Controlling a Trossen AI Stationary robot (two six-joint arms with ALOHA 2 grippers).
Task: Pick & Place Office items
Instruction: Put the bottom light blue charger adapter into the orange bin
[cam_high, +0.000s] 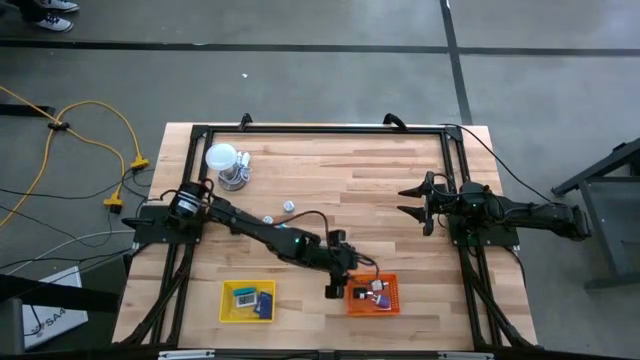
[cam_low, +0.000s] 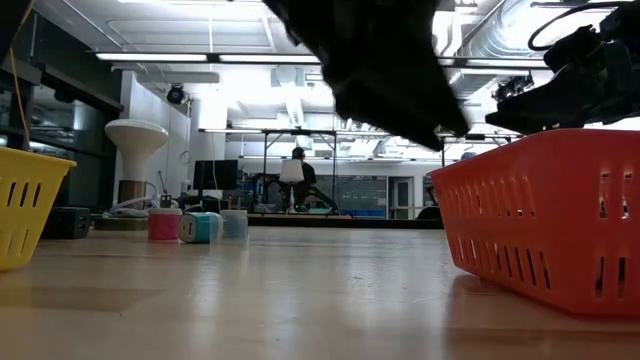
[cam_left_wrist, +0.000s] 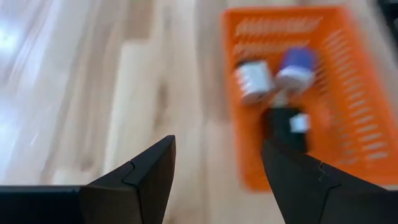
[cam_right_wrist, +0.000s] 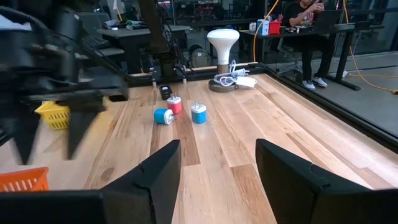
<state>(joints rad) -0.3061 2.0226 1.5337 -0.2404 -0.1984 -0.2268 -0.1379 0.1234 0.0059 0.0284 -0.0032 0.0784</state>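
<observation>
Currently the left gripper (cam_high: 333, 290) is hovering, fingers apart and empty, beside the orange tray (cam_high: 388, 306); descending carelessly risks nudging its wall. The right gripper (cam_high: 413, 200) is waiting, fingers apart.

Robotics lab: workbenches (cam_right_wrist: 134, 34), exposed ducts (cam_low: 520, 25)

Grey concrete floor (cam_high: 300, 80) surrounds the wooden table (cam_high: 380, 180), crossed by yellow cables (cam_high: 90, 125). Ceiling strip lights (cam_low: 200, 57) glow overhead (a person (cam_low: 297, 172) sits at distant desks).
</observation>
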